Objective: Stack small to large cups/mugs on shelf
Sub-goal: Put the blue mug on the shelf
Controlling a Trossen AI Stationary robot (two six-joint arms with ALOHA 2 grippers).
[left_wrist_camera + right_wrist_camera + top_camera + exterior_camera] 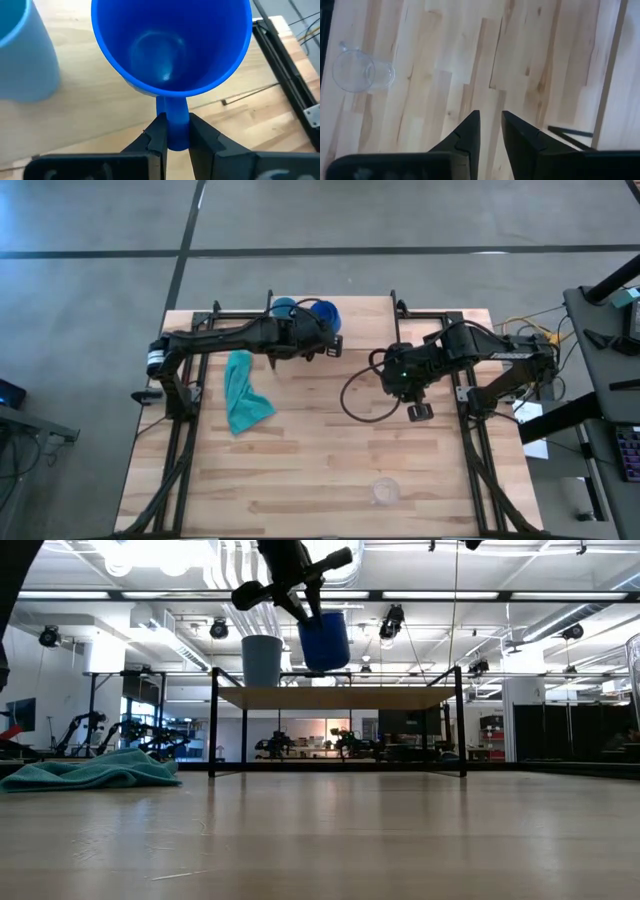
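Observation:
The royal-blue mug (325, 640) hangs in the air just above the shelf (335, 697), to the right of the light-blue cup (262, 660), which stands upright with its base on the shelf board. My left gripper (172, 131) reaches over the shelf at the table's far edge and is shut on the mug (170, 45). From above, the mug (326, 313) and the light-blue cup (284, 307) sit side by side. The small clear cup (384, 491) is on the table near its near edge, also seen as the clear cup (362, 72). My right gripper (490, 125) hovers over bare table, narrowly open. My left gripper pinches the mug's handle (172, 120) between its two fingers, coming at a downward slant from the table's left side. The mug is lifted clear of the shelf board, its mouth toward the wrist camera, and it is slightly tilted in the low view.
A teal cloth (243, 392) lies crumpled on the table's left part, below my left arm. A black cable loop (360, 395) lies beside my right arm. The shelf's black legs (213, 725) stand on the far half; bare wood (320, 470) stretches across the near half.

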